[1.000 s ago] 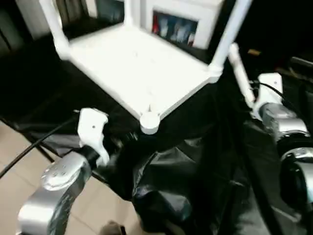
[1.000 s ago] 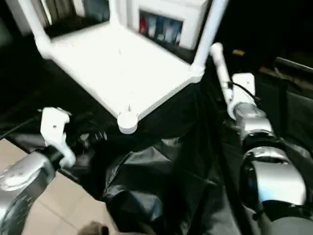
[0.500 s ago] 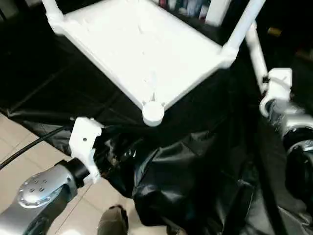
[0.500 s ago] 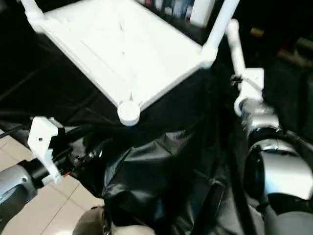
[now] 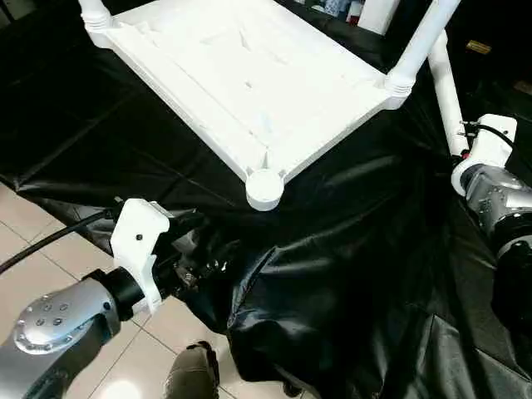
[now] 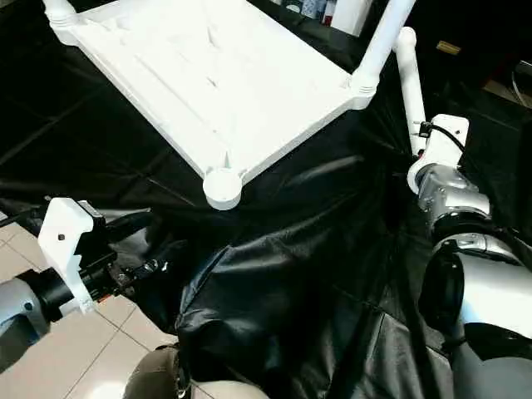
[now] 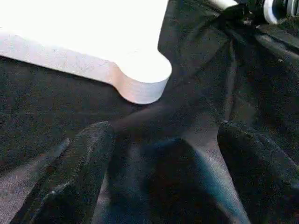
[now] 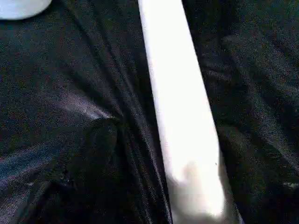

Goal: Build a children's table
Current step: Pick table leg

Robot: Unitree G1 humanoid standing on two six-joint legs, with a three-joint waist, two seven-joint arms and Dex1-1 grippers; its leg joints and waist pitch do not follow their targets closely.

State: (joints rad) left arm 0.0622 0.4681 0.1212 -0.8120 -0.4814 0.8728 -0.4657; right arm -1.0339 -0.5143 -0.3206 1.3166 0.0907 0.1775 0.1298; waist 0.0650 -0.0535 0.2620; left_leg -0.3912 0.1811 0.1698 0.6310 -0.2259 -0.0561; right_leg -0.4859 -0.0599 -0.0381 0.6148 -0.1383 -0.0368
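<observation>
White tabletop [image 5: 249,75] lies upside down on black sheet [image 5: 349,249], legs standing in at least two corners. Left gripper [image 7: 159,177] is wide apart near empty socket [image 5: 264,188]. Right gripper [image 8: 163,186] seemingly straddles loose leg [image 8: 180,107]; its grip I cannot tell.

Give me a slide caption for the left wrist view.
Left gripper open on black cloth, facing the tabletop's empty corner socket.

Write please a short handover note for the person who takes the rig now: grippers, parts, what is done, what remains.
Left gripper: open, empty, low over the black cloth near the tabletop's empty near corner socket.
Right gripper: fingers either side of a loose leg lying on the cloth; grip not certain.
Done: tabletop lies underside up, with legs standing in at least two corners.
Left: seat the loose leg in the near socket.
</observation>
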